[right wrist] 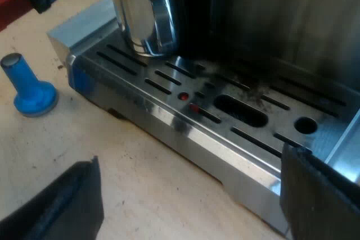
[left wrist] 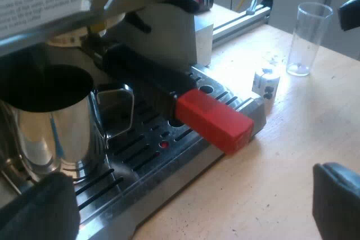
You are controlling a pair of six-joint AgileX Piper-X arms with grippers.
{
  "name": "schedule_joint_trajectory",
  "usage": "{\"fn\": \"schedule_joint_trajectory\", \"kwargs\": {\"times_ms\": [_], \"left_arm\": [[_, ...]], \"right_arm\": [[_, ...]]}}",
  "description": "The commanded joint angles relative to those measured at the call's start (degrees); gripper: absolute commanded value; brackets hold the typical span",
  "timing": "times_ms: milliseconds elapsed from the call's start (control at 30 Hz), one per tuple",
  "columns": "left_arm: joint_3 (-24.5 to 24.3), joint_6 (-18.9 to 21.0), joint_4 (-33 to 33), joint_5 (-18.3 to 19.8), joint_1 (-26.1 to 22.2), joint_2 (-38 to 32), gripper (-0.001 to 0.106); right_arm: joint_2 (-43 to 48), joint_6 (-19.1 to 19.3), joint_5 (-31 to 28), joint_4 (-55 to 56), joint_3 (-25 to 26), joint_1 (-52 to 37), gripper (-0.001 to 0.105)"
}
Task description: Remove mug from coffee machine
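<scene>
Closest of all was the left gripper (left wrist: 188,200), its two black fingers (left wrist: 39,209) spread wide and holding nothing, poised low over the edge of the drip tray (left wrist: 146,164) where it met the wooden worktop (left wrist: 275,161). The steel mug (left wrist: 50,122) stood upright on the slotted tray beneath the espresso machine (left wrist: 169,37), its handle turned toward the holder (left wrist: 185,102), whose dark handle reached out over the tray and ended in a red block near the tray's edge. Beyond that, well apart from the machine, a measuring glass (left wrist: 308,37) stood upright on the worktop. The right gripper (right wrist: 191,203) was also spread and empty, hanging over the worktop (right wrist: 146,189) just off the tray's long edge (right wrist: 185,136). From there the mug (right wrist: 146,15) was seen standing near one corner of the tray, and a blue tamper (right wrist: 28,85) stood upright on the worktop just beside that corner, apart from it. Neither gripper touched the mug, so the task looked barely begun: the mug had not yet been gripped or lifted, and the reaching in, closing on it, drawing it clear from under the machine and setting it down were all left to do. The holder's handle close by the mug's handle looked likely to crowd any approach from that side.
</scene>
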State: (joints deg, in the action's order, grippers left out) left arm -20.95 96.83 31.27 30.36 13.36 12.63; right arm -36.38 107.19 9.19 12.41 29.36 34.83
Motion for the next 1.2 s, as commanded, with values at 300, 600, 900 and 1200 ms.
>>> {"fn": "schedule_joint_trajectory", "kwargs": {"times_ms": [300,600,900,1200], "left_arm": [[5.5,-5.4,-4.7,0.77,0.31,0.21,0.086],[6.24,-5.8,-4.7,0.77,0.31,0.21,0.086],[6.24,-5.8,-4.7,0.77,0.31,0.21,0.086],[6.64,-5.8,-4.7,0.77,0.31,0.21,0.086]], "right_arm": [[-10.1,0.63,-1.68,-23.75,-6.15,0.88,0.06],[-28.35,-0.7,-1.68,-47.76,-6.9,0.88,0.059],[-43.99,-3.14,-6.87,-66.77,-6.12,5.41,0.056],[-54.74,-1.83,-15.0,-72.2,-0.77,10.21,0.056]]}}
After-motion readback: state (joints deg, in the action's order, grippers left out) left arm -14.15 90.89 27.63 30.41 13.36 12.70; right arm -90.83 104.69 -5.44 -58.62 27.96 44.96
